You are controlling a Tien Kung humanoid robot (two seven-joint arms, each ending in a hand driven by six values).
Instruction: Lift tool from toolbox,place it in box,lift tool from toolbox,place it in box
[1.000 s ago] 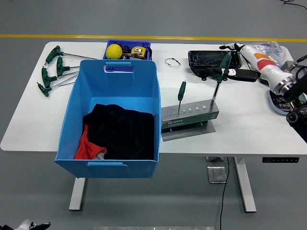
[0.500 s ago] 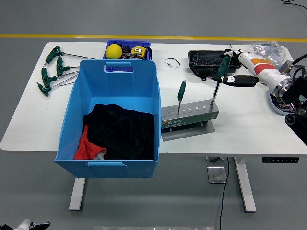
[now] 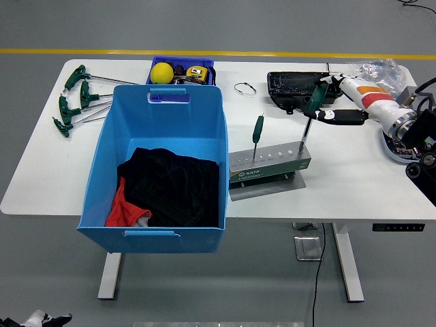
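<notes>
While much of the right arm runs off the picture's right edge, the right hand (image 3: 330,102) shows at the handle of the tall green-handled screwdriver (image 3: 312,112) that stands upright in the right end of the grey tool stand (image 3: 270,165). Its white fingers (image 3: 325,83) sit against the handle's top and a dark finger lies just beside it, but whether they truly clasp the handle is hard to make out. Behind the hand, the black case (image 3: 293,87) is partly covered by it. Left of the hand, a shorter green screwdriver (image 3: 257,135) stands in the same stand. Farther left sits the big blue box (image 3: 161,170), holding black and red cloth (image 3: 167,187) that hides its floor. Beyond the box, a small blue tray (image 3: 181,71) with a yellow ball (image 3: 161,72) is half hidden by the box's rim. Far left of the hand lie green T-handle keys (image 3: 76,99). Only a scrap of the left hand (image 3: 41,319) peeks in at the bottom left corner, too little to read.

All this rests on a white table (image 3: 354,184) over a grey floor with a yellow line (image 3: 204,53).

Compared with a second ago, the hand has closed in on the handle and dropped slightly; the screwdriver remains in its slot.
</notes>
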